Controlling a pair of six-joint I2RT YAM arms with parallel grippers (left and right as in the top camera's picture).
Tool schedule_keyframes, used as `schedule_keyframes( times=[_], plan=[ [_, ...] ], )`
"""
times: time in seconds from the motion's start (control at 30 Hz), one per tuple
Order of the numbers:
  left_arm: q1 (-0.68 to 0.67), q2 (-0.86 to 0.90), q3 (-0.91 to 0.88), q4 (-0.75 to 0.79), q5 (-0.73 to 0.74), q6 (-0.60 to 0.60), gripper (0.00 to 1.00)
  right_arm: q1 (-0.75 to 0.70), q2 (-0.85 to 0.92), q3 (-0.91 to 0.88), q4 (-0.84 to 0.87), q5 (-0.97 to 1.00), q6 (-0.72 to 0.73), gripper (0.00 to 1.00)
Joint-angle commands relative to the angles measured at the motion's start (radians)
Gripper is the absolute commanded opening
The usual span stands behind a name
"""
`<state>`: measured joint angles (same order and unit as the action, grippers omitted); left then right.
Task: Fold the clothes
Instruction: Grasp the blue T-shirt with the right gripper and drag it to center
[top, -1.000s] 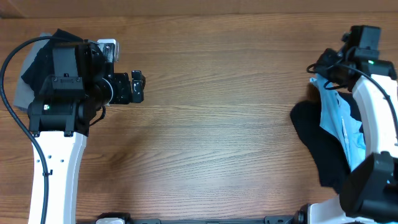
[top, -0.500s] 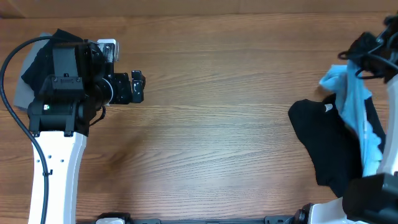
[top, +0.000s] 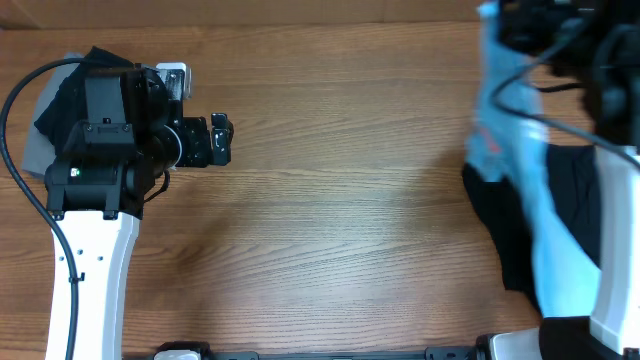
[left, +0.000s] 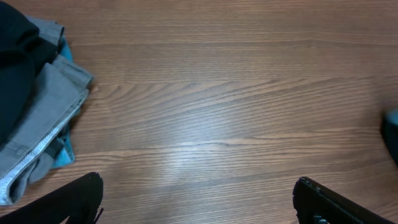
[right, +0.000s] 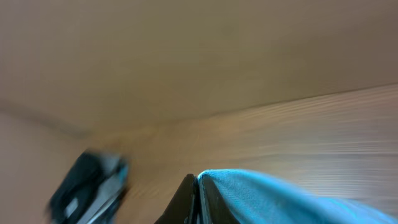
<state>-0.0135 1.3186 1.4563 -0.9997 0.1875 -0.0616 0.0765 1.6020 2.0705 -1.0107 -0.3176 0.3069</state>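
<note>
On the left, the left hand (top: 222, 139) is waiting wide open over the worktop (top: 340, 200), holding nothing, beside a grey and black pile (left: 37, 124). On the right, the right hand (right: 196, 193) is pinching the blue T-shirt (top: 520, 180) tight. It is now lifting the shirt up off the black clothes (top: 500, 230), so I think spreading it flat is coming next.

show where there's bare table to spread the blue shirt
The table is bare in the middle, from the left tool to the black garment. Crowded: the grey and black pile far left, and the right edge under the hanging blue shirt.
</note>
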Motion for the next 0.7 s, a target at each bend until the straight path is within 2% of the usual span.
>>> schedule_keyframes(
  times=[0.0, 0.27, 0.47, 0.57, 0.63, 0.67],
  plan=[
    [0.011, -0.030, 0.051, 0.001, -0.056, -0.014, 1.00, 0.146, 0.035, 0.018, 0.021, -0.035, 0.012, 0.04],
    [0.050, -0.064, 0.111, 0.002, -0.120, -0.013, 1.00, 0.500, 0.164, 0.018, 0.018, -0.019, 0.010, 0.04],
    [0.054, -0.064, 0.112, 0.002, -0.159, -0.012, 1.00, 0.634, 0.173, 0.018, 0.031, 0.047, 0.002, 0.05],
    [0.054, -0.064, 0.112, 0.004, -0.168, -0.013, 1.00, 0.640, 0.167, 0.018, 0.017, 0.114, 0.001, 0.23],
    [0.054, -0.064, 0.112, 0.004, -0.158, -0.014, 1.00, 0.616, 0.159, 0.018, -0.003, 0.204, 0.004, 0.41],
    [0.052, -0.064, 0.112, 0.004, -0.142, -0.013, 1.00, 0.588, 0.153, 0.018, -0.021, 0.271, 0.013, 0.43]
  ],
)
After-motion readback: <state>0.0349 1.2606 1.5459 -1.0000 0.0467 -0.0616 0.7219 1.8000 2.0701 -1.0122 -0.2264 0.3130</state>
